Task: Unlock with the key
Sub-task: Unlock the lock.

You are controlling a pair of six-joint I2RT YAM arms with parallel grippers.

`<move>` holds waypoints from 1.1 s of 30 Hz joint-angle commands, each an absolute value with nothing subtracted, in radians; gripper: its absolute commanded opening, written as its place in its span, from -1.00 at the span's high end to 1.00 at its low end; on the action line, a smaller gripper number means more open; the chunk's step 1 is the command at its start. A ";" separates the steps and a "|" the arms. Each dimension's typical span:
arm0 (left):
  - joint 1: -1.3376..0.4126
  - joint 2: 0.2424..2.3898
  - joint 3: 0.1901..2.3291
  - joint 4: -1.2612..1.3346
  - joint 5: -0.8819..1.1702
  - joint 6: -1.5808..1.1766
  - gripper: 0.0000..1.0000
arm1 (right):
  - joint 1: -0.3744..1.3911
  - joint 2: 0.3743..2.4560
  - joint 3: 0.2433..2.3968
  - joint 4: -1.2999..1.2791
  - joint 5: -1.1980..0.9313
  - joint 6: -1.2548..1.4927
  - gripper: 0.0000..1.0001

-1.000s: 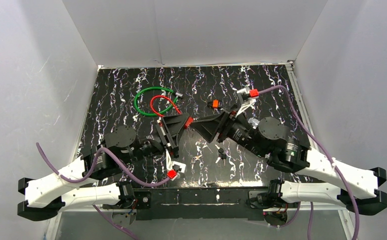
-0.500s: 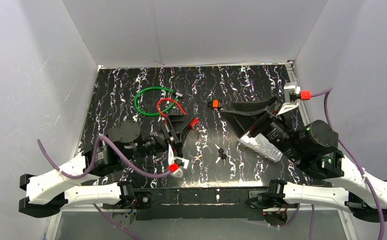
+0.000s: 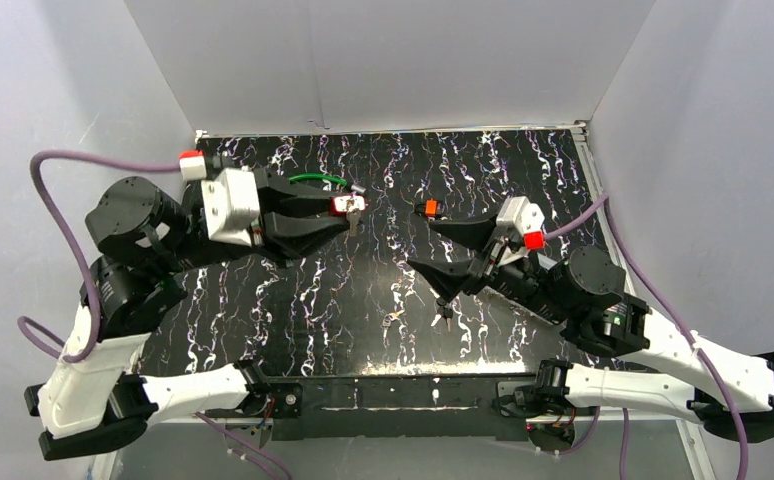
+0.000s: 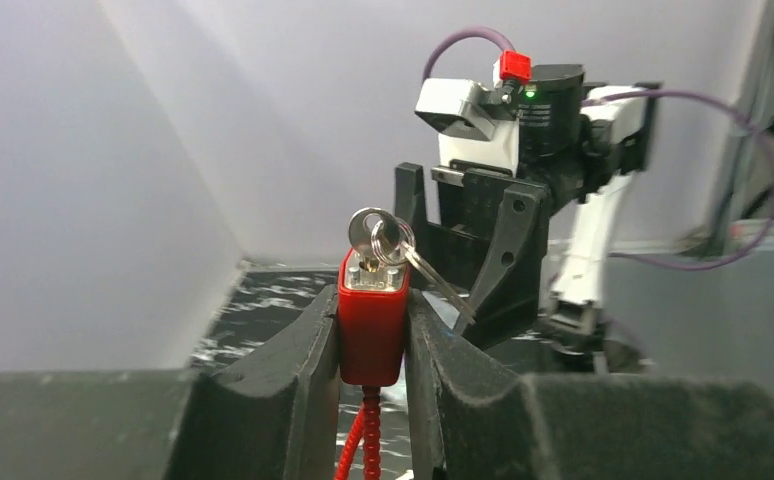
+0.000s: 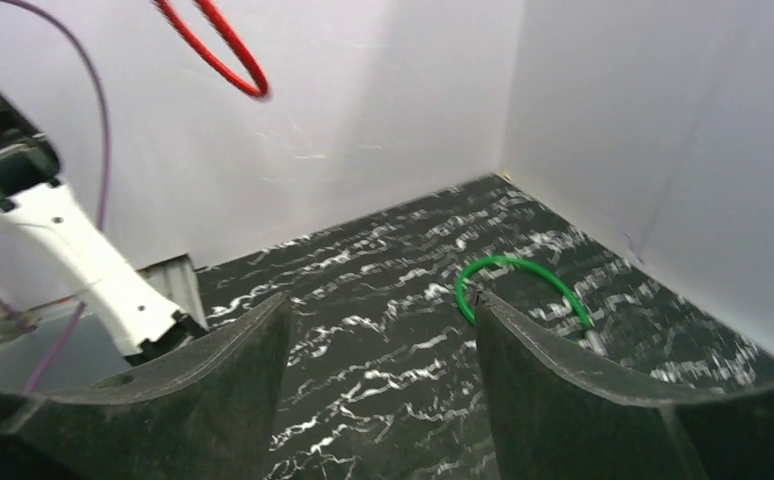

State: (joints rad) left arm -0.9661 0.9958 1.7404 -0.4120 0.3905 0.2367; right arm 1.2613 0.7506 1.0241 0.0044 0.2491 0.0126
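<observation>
Within the left hand (image 4: pixel 373 300) sits the red lock (image 4: pixel 372 335).

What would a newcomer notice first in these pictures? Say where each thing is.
The red padlock stands out first. It is held high between the left gripper's fingers on the left side, with keys stuck in its top. Facing it from the right is the right gripper, its jaws wide open and empty. A green cable loop lies on the table at the far left.

Soft, even overhead light is seen; faint shadows are thrown on the table (image 3: pixel 363 290). A glint is caught on the key (image 4: pixel 369 231); the right wrist view is blurred.
</observation>
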 commanded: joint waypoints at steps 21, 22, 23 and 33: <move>-0.786 1.048 1.715 -0.283 0.745 -0.261 1.00 | 1.264 1.028 1.271 0.333 -0.075 -0.069 0.65; -0.786 1.043 1.712 -0.280 0.745 -0.257 1.00 | 1.264 1.034 1.270 0.339 -0.067 -0.057 0.91; -0.786 1.040 1.707 -0.277 0.744 -0.253 1.00 | 1.264 1.038 1.268 0.344 -0.059 -0.045 0.97; -0.783 1.030 1.717 -0.247 0.716 -0.216 1.00 | 1.264 1.038 1.214 0.313 -0.079 0.038 0.97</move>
State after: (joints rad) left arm -0.7807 1.0454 1.6947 -0.3130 0.7036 -0.2310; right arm 1.2701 1.0351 1.2289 0.2955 -0.0929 -0.0166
